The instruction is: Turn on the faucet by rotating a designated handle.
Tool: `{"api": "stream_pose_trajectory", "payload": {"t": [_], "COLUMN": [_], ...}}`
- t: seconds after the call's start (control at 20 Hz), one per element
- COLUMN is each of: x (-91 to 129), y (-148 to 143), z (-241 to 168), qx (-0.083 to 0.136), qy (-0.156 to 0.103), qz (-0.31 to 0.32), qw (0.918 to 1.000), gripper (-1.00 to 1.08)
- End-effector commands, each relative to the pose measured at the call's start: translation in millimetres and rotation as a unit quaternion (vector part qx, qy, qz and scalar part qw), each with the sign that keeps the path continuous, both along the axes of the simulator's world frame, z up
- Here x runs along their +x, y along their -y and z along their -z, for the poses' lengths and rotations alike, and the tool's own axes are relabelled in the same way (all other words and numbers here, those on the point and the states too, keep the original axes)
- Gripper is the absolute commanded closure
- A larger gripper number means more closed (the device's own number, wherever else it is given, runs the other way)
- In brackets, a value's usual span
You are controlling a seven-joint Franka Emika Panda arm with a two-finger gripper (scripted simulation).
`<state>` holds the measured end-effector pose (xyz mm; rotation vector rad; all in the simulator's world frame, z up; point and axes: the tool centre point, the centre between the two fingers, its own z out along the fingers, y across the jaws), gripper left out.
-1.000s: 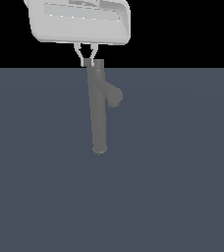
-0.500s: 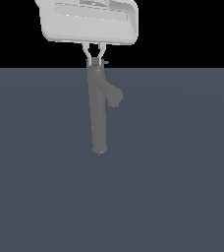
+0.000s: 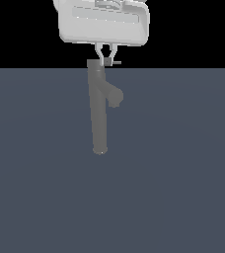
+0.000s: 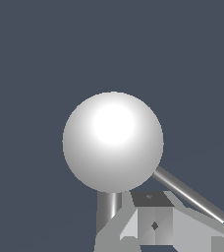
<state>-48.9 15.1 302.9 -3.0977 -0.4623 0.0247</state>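
While the faucet (image 3: 98, 108) stands as a grey column on the dark desk (image 3: 183, 173), its stubby spout (image 3: 114, 96) branching toward the exterior view's right, the white gripper (image 3: 106, 60) hangs right at the column's cap end, with its two thin fingers (image 3: 100, 53) reaching down beside the cap. The handle (image 3: 116, 63) is the thin silver rod poking sideways from that cap toward the exterior view's right, and the fingertips sit just at its root, close to the column. In the wrist view the cap (image 4: 113, 141) shows as a bright round disc and the rod (image 4: 188, 194) runs out from under its edge, with one finger pad (image 4: 153, 216) lying just beside it. The fingers look slightly parted, but I cannot tell whether they pinch the rod, merely flank it, or rest against it. My judgement is that the push on the handle is well under way. The main risk is leverage: contact so near the root gives little turning moment, so a finger could slide along or over the thin rod instead of turning it. A second risk is the finger jamming against the cap if the sweep is not kept on an arc about the column's axis.
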Motion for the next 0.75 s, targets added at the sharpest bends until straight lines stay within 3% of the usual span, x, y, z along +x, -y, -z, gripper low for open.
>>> {"api": "stream_pose_trajectory", "payload": {"t": [0.0,0.7], "x": [11.1,54.7], "y": [4.2,25.2], "z": [-0.9,2.2], "qx": [-0.001,-0.004], "qy": [0.005,0.008], "qz": [0.003,0.020], "qw": [1.0000,0.9998], "gripper": [1.08,1.08]}}
